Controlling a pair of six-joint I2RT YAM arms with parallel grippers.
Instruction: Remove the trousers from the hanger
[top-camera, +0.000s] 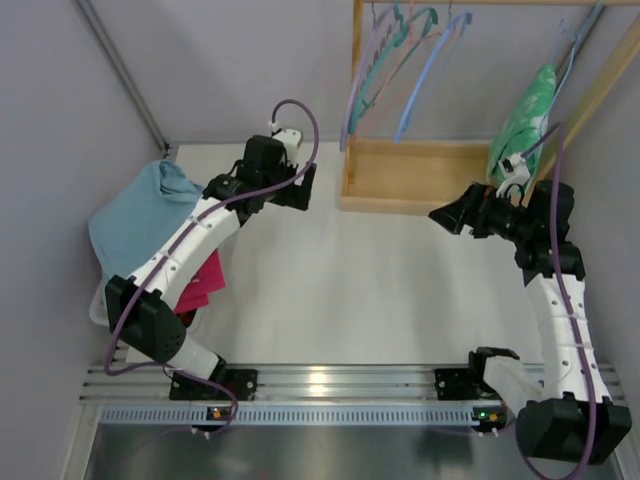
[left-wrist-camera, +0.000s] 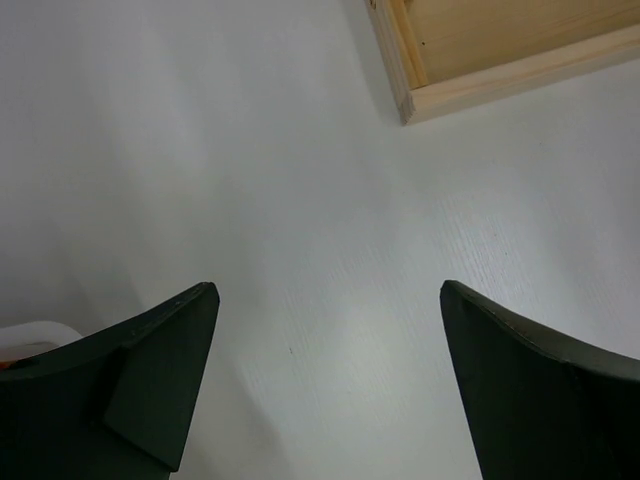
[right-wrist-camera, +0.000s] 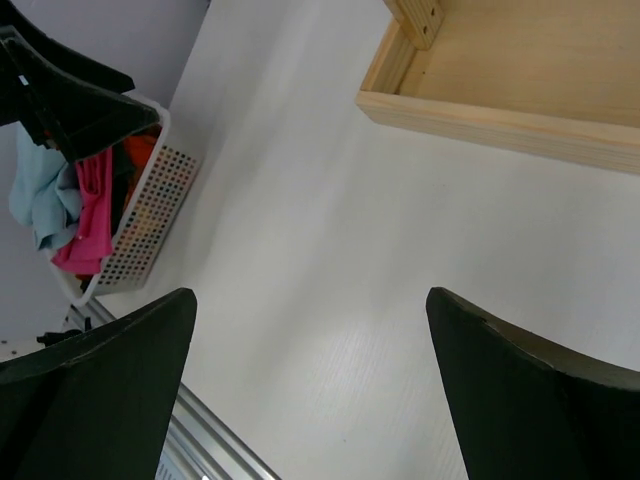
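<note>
The trousers (top-camera: 527, 120) are hanging in a bunched green fold at the far right corner of the worktop. They are draping from the hanger (top-camera: 572, 45), which seems to be hooking over the top rail of the wooden rack (top-camera: 410, 205), so the cloth is dangling clear of the surface where an arm can get at it. The right gripper (top-camera: 450, 215) is hovering just beside the rack's near right side with its fingers spread wide and nothing between them, probably placing itself for a reach up to the garment. The left gripper (top-camera: 295, 185) is waiting near the rack's left corner, likewise spread and gripping nothing. Spare hangers (top-camera: 420, 70) are hanging further left on the rail. A basket (right-wrist-camera: 150, 215) at the left edge is holding a light blue garment (top-camera: 140, 215) and a pink garment (top-camera: 205, 280). No brand, label or writing is showing legibly anywhere
</note>
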